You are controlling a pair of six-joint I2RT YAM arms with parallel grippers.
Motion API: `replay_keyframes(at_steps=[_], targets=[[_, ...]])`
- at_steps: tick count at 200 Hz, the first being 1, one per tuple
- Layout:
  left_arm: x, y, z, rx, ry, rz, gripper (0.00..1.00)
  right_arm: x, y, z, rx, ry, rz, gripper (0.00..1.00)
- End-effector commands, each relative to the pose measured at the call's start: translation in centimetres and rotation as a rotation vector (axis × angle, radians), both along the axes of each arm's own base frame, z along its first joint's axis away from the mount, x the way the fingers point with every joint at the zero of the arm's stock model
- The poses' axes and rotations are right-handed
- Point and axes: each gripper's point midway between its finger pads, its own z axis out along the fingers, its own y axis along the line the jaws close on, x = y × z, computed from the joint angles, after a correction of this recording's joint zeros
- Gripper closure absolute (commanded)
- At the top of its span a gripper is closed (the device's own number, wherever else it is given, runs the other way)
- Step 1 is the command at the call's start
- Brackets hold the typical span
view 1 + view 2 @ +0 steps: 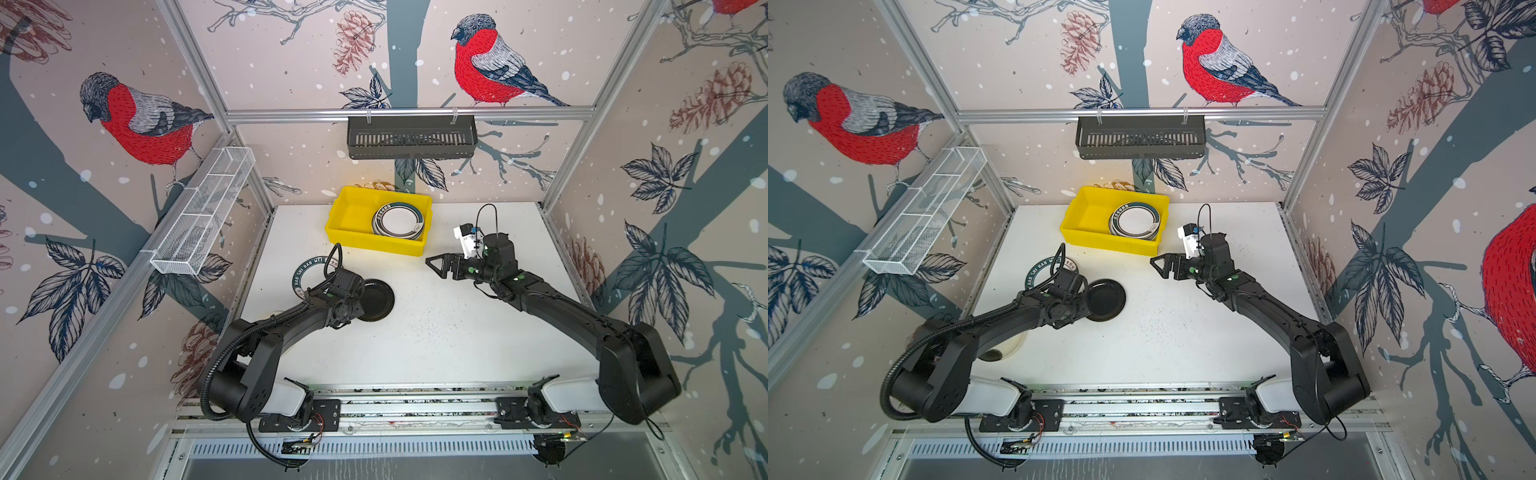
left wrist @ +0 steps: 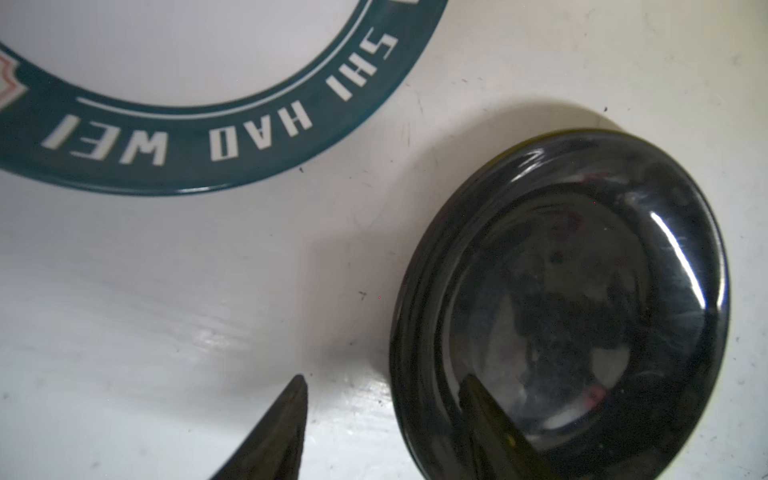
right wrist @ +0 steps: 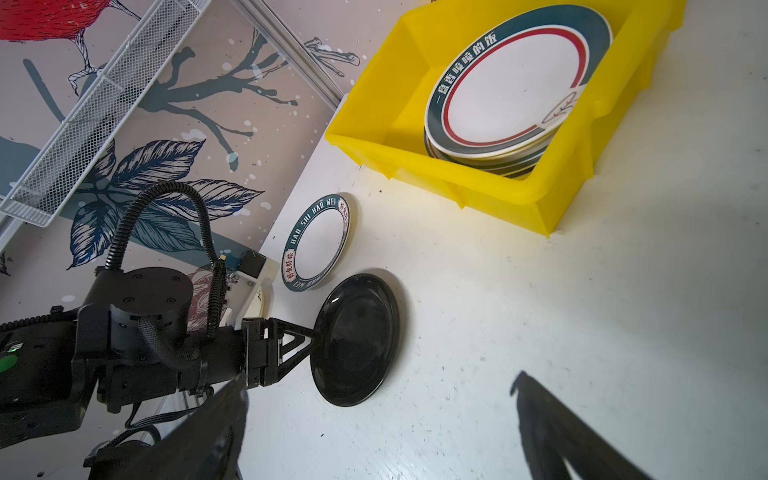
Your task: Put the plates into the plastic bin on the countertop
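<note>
Bin (image 1: 374, 242): you had it at the back of the surface (image 1: 436, 332), short of the rear wall. It held one stack of plates (image 1: 398, 221), set toward its right end. The top plate was white with a dark teal rim and a red ring. The left half of the bin floor showed bare yellow.

On the surface: a black plate (image 1: 376, 301) lay flat, left of centre. A lettered plate (image 3: 316, 243) lay just beside it, nearer the left wall, the two apart. A cream plate (image 1: 1017, 347) showed under your left arm, mostly hidden.

Left claw (image 2: 384, 380): low over the black plate's left edge, jaws parted and astride the rim. One finger (image 2: 478, 399) was over the plate's well, the other outside on the surface side. There was a visible gap to the rim and no grip.

Right claw (image 1: 434, 267): your jaws stood wide apart, holding nothing. It hung above the surface, just in front of the bin's near right corner and well apart from the black plate.
</note>
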Motion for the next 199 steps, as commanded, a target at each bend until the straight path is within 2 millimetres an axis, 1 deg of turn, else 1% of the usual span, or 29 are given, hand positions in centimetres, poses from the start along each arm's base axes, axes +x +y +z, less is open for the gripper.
replay_keyframes(at_steps=[1, 17, 28, 51, 69, 84, 89, 110, 139, 148, 178, 195, 199], targets=[[0.7, 0.0, -0.1, 0.001, -0.027, 0.005, 0.41, 0.5, -0.1, -0.1, -0.02, -0.002, -0.026, 0.0], [1.0, -0.1, -0.4, -0.007, -0.031, 0.011, 0.43, 0.5, 0.0, -0.1, -0.027, 0.002, -0.029, 0.0], [1.3, -0.1, -0.5, -0.016, -0.04, 0.015, 0.52, 0.6, 0.0, -0.1, -0.03, 0.003, -0.035, 0.0], [2.2, -0.6, -0.6, -0.06, -0.055, -0.003, 0.52, 0.9, -0.1, -0.6, -0.046, 0.014, -0.046, 0.0], [2.5, -0.8, -0.7, -0.071, -0.057, -0.016, 0.53, 1.1, -0.2, -0.9, -0.065, 0.027, -0.051, 0.0], [2.5, -0.9, -1.2, -0.071, -0.048, -0.03, 0.53, 1.2, -0.2, -1.0, -0.067, 0.029, -0.054, 0.0], [2.5, -1.0, -1.3, -0.074, -0.045, -0.033, 0.55, 1.2, -0.2, -1.0, -0.066, 0.031, -0.057, 0.0], [2.3, -1.3, -2.2, -0.088, -0.031, -0.041, 0.69, 1.4, -0.1, -1.1, -0.063, 0.038, -0.061, 0.0], [2.1, -1.5, -3.2, -0.095, -0.008, -0.046, 0.7, 1.5, 0.0, -1.4, -0.059, 0.05, -0.061, 0.0], [2.0, -1.6, -3.4, -0.098, -0.002, -0.054, 0.73, 1.6, 0.0, -1.4, -0.063, 0.05, -0.062, 0.0], [2.0, -1.6, -3.6, -0.09, 0.002, -0.064, 0.75, 1.9, 0.0, -1.8, -0.071, 0.06, -0.068, 0.0], [2.2, -1.9, -3.3, -0.104, -0.008, -0.073, 0.85, 1.8, 0.1, -2.1, -0.065, 0.072, -0.06, 0.0], [2.2, -2.0, -3.2, -0.11, -0.012, -0.076, 0.9, 1.8, 0.1, -2.2, -0.061, 0.076, -0.058, 0.0]])
